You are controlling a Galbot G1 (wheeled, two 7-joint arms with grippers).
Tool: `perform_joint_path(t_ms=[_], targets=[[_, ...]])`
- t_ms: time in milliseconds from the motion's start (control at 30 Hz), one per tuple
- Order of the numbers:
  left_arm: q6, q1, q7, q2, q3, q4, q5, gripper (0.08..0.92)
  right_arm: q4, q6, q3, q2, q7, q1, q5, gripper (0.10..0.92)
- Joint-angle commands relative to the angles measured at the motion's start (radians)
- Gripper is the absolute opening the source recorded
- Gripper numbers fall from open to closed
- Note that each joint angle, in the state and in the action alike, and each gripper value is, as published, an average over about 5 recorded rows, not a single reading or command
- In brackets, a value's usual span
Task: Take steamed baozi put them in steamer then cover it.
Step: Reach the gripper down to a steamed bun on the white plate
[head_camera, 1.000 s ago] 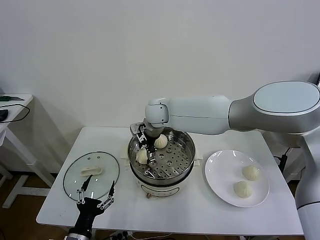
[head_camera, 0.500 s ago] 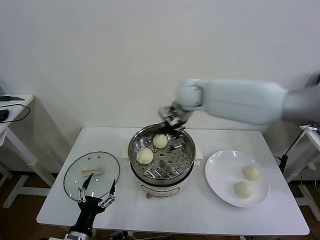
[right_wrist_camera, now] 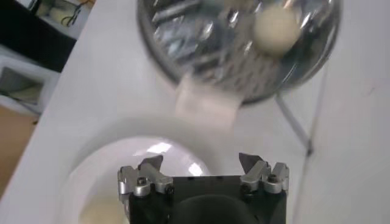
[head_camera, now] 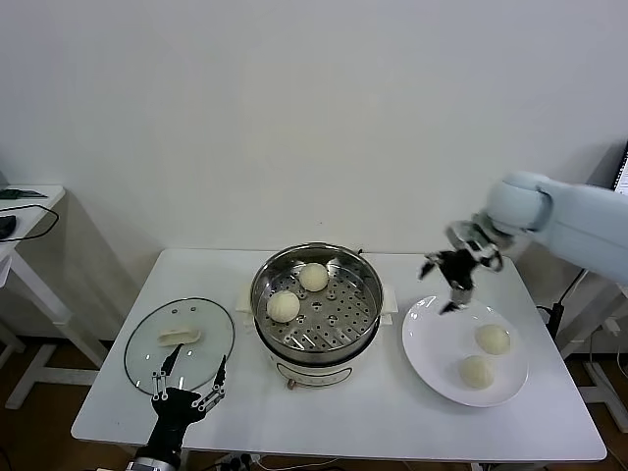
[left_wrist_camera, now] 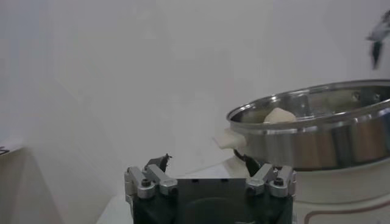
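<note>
Two steamed baozi (head_camera: 283, 305) (head_camera: 314, 277) lie on the perforated tray of the steamer (head_camera: 365, 324) at the table's middle. Two more baozi (head_camera: 493, 339) (head_camera: 478, 371) lie on the white plate (head_camera: 427, 343) to its right. My right gripper (head_camera: 446, 282) is open and empty, in the air above the plate's far left rim. In the right wrist view the steamer (right_wrist_camera: 201, 42) with one baozi (right_wrist_camera: 276, 24) and the plate (right_wrist_camera: 91, 170) show beyond my right gripper (right_wrist_camera: 201, 160). My left gripper (head_camera: 188, 377) is open and parked at the table's front left, at the lid's near rim.
The clear glass lid (head_camera: 147, 363) with a cream handle lies flat on the table left of the steamer. In the left wrist view the steamer's steel wall (left_wrist_camera: 304, 137) stands beyond my left gripper (left_wrist_camera: 207, 171). A small side table (head_camera: 25, 211) stands at the far left.
My right gripper has let go of a baozi in the steamer, risen out, and swung right to above the plate. The left arm has not moved.
</note>
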Motion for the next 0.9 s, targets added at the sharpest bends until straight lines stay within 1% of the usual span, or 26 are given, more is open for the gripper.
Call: perform_joint_path(t_ms=[33, 267, 467, 900], targets=[[0.001, 0.008, -0.003, -0.002, -0.003, -0.006, 0.004, 0.823, 0.016, 0.035, 0.052, -0.175, 0.007, -0.222, -0.133, 0.823], [-0.004, 0.014, -0.004, -0.007, -0.003, 0.002, 0.004, 0.823, -0.001, 0.014, 0.151, -0.17, 0.074, -0.349, -0.193, 0.823], [-0.004, 0.013, -0.01, -0.008, 0.0, 0.001, 0.004, 0.823, -0.022, -0.01, 0.231, -0.132, 0.161, -0.441, -0.198, 0.823], [-0.008, 0.013, -0.01, -0.008, -0.007, 0.004, 0.004, 0.823, -0.039, -0.031, 0.228, -0.096, 0.161, -0.461, -0.209, 0.816]])
